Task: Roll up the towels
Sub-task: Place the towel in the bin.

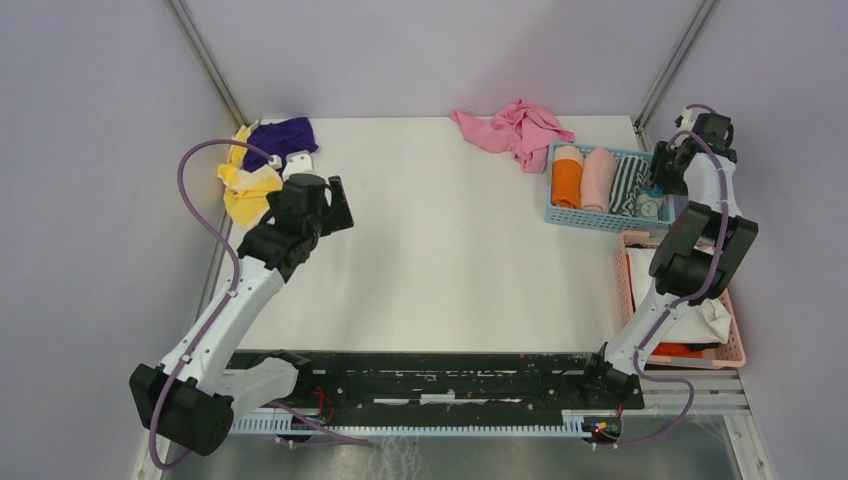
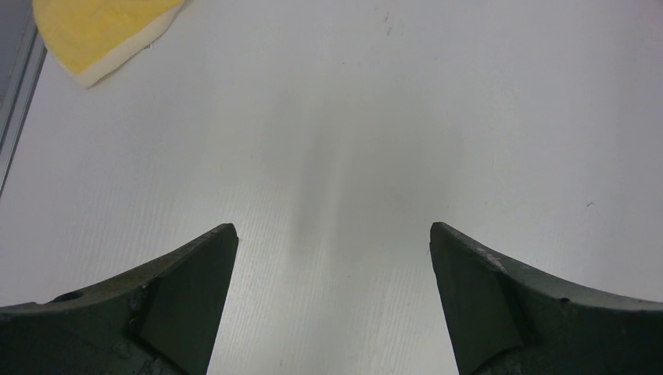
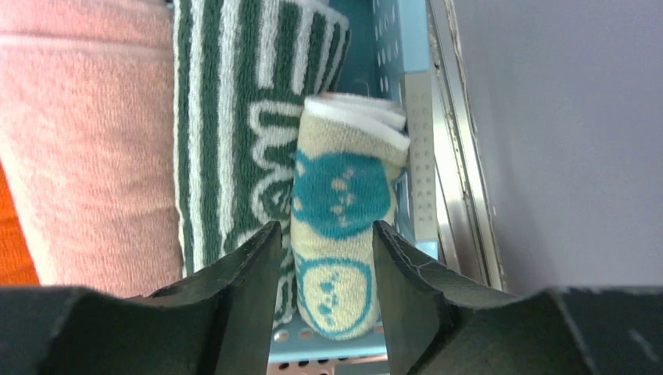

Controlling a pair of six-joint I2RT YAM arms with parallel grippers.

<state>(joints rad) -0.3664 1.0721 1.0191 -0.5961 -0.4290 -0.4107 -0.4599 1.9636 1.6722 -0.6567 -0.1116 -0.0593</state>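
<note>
Teal towel [image 3: 340,195] is rolled up and sitting in the basket [image 3: 406,47], right beside the striped towel [image 3: 227,117]. The right gripper [image 3: 324,234] straddles it, but I can't tell if it's pinching or loose. The left gripper [image 2: 332,234] hangs wide open near the yellow towel [image 2: 102,31]. Looks like the drop-off step. Next I'd guess it lifts straight out, then rolls yellow and the purple towel [image 1: 285,132].

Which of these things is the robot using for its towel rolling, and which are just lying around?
For the job:
teal-and-white rolled towel with cartoon faces
dark-and-white striped rolled towel
plain yellow towel
plain purple towel
blue plastic basket holding the rolls

Just lying about:
crumpled pink cloth
white fabric in the pink plastic basket
</note>
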